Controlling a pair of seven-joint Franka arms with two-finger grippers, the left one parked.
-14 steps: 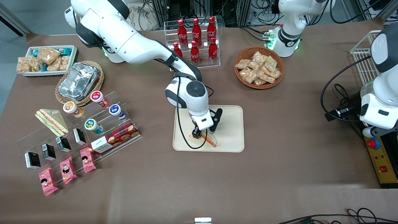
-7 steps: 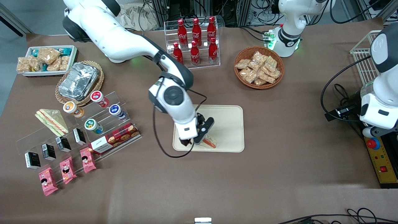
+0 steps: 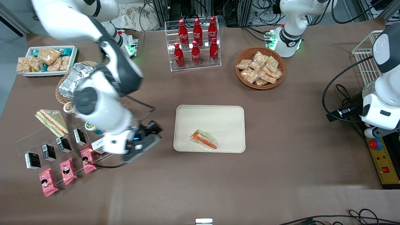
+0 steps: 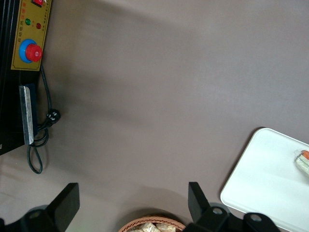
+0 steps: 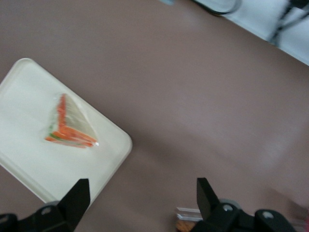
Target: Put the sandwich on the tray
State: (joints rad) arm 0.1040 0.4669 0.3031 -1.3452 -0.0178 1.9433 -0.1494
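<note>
The sandwich (image 3: 204, 139), a clear-wrapped wedge with an orange and green filling edge, lies flat on the cream tray (image 3: 218, 115), near the tray's edge closest to the front camera. It also shows in the right wrist view (image 5: 70, 126) on the tray (image 5: 29, 164), and partly in the left wrist view (image 4: 302, 161). My gripper (image 3: 150, 135) is open and empty. It hangs above the bare table beside the tray, toward the working arm's end, clear of the sandwich.
An acrylic rack holds a paler wedge sandwich (image 3: 51, 121), yoghurt cups, a biscuit box (image 3: 114, 139) and pink packets (image 3: 67, 170) under the arm. A cola bottle rack (image 3: 195, 42), a snack basket (image 3: 260, 67), a foil container (image 3: 78, 82) and a small white snack tray (image 3: 47, 60) stand farther from the front camera.
My gripper let go of the sandwich, which stays on the tray. The arm swung away sideways off the tray toward the acrylic rack.
</note>
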